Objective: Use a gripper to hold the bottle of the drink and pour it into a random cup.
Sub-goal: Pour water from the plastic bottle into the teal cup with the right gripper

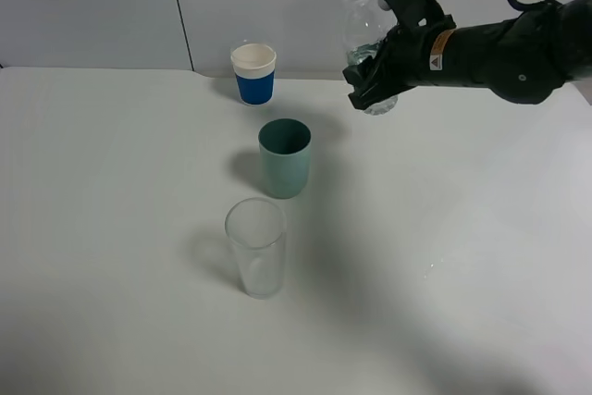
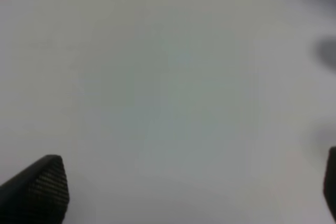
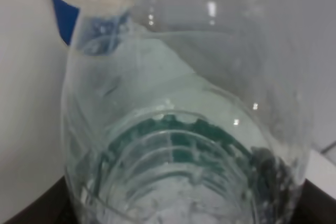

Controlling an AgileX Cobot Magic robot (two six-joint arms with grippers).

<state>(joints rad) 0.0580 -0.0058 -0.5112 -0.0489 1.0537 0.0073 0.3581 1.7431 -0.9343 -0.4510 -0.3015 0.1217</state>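
A small clear plastic bottle (image 1: 363,32) with a dark green band is clamped around its middle by the black right gripper (image 1: 374,73), whose jaws are closed on it. The bottle is held roughly upright, its top leaning slightly, right of centre near the back edge of a white table (image 1: 111,228). Its base is held clear of the table. In the right wrist view the bottle (image 3: 184,145) fills the picture, with clear liquid seen inside.

An opaque teal-green plastic tumbler (image 1: 285,157) is stood upright near the bottle, forward and to its left, apart from it. A blue-and-white paper cup (image 1: 253,73) is placed behind the tumbler, and a clear glass tumbler (image 1: 256,247) in front of it; the three are set in a loose row, none touching.

The left gripper (image 2: 184,190) is seen over bare table, its black fingertips (image 2: 39,190) spread wide with nothing between them
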